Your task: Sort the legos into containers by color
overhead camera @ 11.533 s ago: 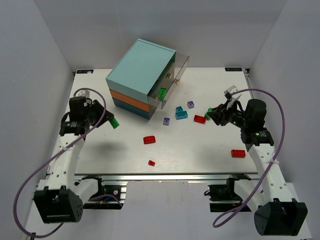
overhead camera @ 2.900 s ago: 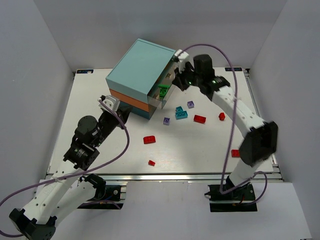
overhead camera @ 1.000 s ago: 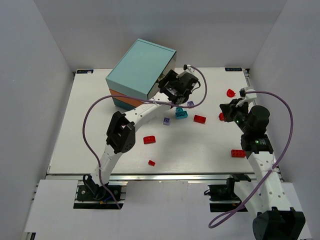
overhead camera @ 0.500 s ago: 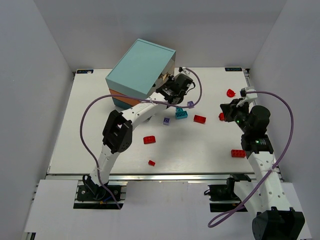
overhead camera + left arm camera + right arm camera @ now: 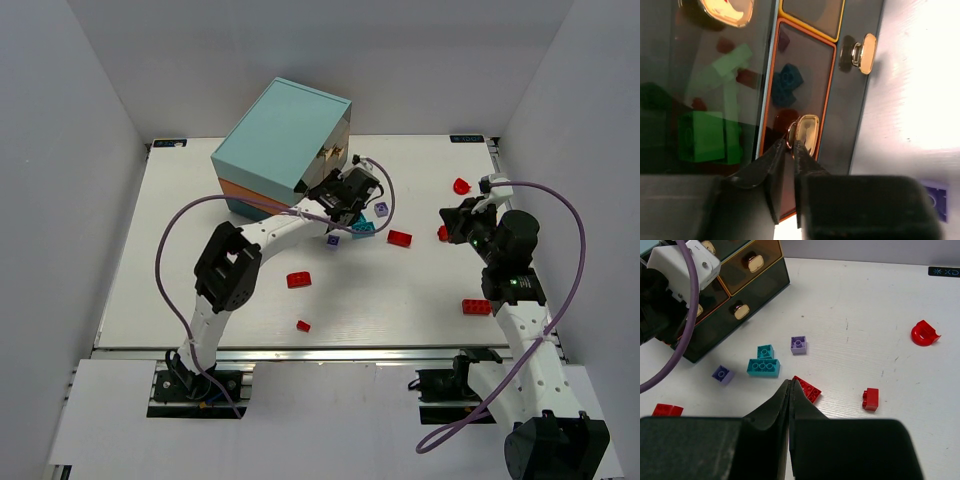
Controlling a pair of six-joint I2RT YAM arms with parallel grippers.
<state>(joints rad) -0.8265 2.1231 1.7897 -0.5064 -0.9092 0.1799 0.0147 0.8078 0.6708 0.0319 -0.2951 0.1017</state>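
The chest of containers (image 5: 280,150) stands at the back left, its drawers pushed in. My left gripper (image 5: 789,143) is at the orange-framed drawer (image 5: 801,75), slightly open by its gold handle (image 5: 806,131); from above this gripper (image 5: 338,196) sits at the chest front. Green legos (image 5: 702,136) show through the neighbouring drawer front. On the table lie teal legos (image 5: 763,367), lavender ones (image 5: 798,345) and a red brick (image 5: 809,389) just past my right gripper (image 5: 791,382), which hovers shut and empty.
More red legos lie around: a small block (image 5: 870,399), a curved piece (image 5: 924,333), one at the right (image 5: 477,306) and two near the front (image 5: 298,279) (image 5: 303,325). White walls enclose the table (image 5: 200,290). The left arm's cable (image 5: 180,235) loops over the table's left side.
My left gripper has slid down the chest front toward the near side to the middle drawer's handle. The right arm has not moved.
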